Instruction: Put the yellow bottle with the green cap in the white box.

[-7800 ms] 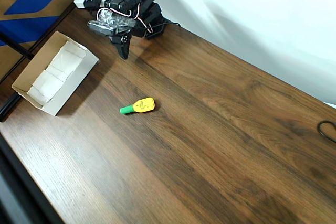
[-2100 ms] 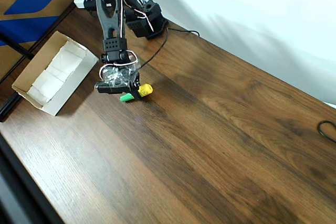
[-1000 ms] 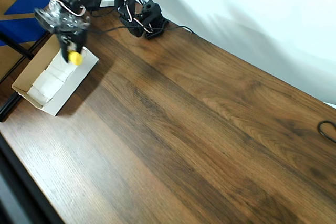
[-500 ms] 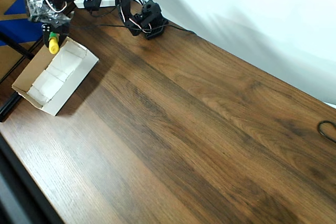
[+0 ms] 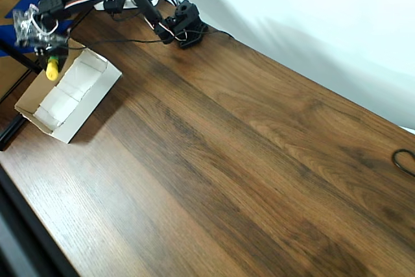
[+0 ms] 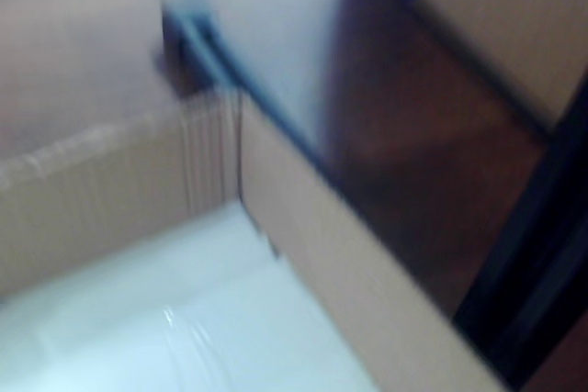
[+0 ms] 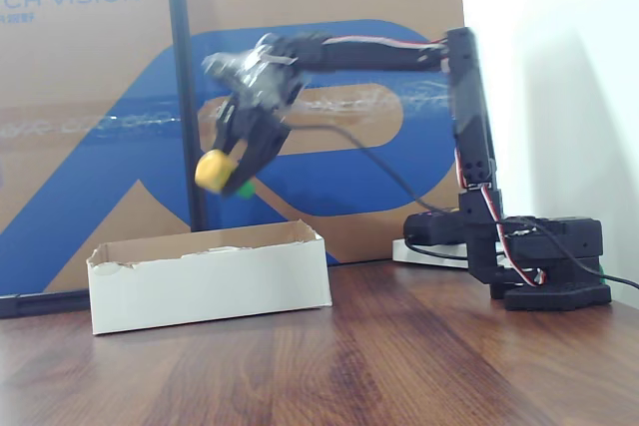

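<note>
The jaws pinch the small rounded yellow bottle (image 7: 215, 171), green cap just visible, in the air above the shallow cardboard box (image 7: 210, 281), paper-lined, on the wood-grain tabletop (image 5: 259, 160).

One yellow bottle with the green cap (image 5: 52, 68) (image 7: 219, 171) hangs above the white box (image 5: 91, 105) (image 7: 210, 286) (image 6: 303, 254); that box is the single one of its kind. One gripper (image 5: 45, 55) (image 7: 240, 152) is above the box too; one wooden table (image 5: 259, 173) (image 7: 399, 366) lies under the box; one large printed cardboard panel (image 7: 100, 97) stands behind the box.
</note>
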Controlling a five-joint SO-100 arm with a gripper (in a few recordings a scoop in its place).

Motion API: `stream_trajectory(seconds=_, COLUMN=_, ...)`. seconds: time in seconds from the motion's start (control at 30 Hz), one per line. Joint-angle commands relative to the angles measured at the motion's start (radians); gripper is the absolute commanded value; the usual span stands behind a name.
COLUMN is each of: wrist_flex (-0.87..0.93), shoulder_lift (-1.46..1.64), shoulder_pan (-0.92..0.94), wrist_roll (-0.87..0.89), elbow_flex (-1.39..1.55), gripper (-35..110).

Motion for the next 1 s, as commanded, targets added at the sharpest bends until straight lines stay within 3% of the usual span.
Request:
stream_trajectory(seconds=0.0, wrist_flex=0.021, shoulder_lift=-0.005, shoulder_pan=0.017, wrist_roll=0.011, elbow_flex=-0.123, gripper=0)
stream_trajectory(seconds=0.13, wrist_flex=0.031, shoulder_lift=-0.058, shoulder_pan=0.021, wrist_roll=0.012, elbow_flex=-0.166, gripper=1)
stream_trajectory(seconds=0.33, wrist_flex=0.038, shoulder_lift=-0.098, shoulder_pan=0.038, wrist_roll=0.02, elbow_flex=-0.206, gripper=16)
stream_trajectory(seconds=0.53, wrist_flex=0.037, shoulder_lift=-0.097, shoulder_pan=0.04, wrist_roll=0.014, elbow_flex=-0.202, gripper=22)
stream_trajectory(seconds=0.67, wrist_flex=0.037, shoulder_lift=-0.094, shoulder_pan=0.038, wrist_roll=0.014, elbow_flex=-0.195, gripper=20)
stream_trajectory(seconds=0.83, wrist_flex=0.034, shoulder_lift=-0.035, shoulder_pan=0.034, wrist_roll=0.012, elbow_flex=-0.133, gripper=0)
stream_trajectory(seconds=0.97, wrist_flex=-0.023, shoulder_lift=0.101, shoulder_pan=0.002, wrist_roll=0.006, elbow_flex=0.015, gripper=0)
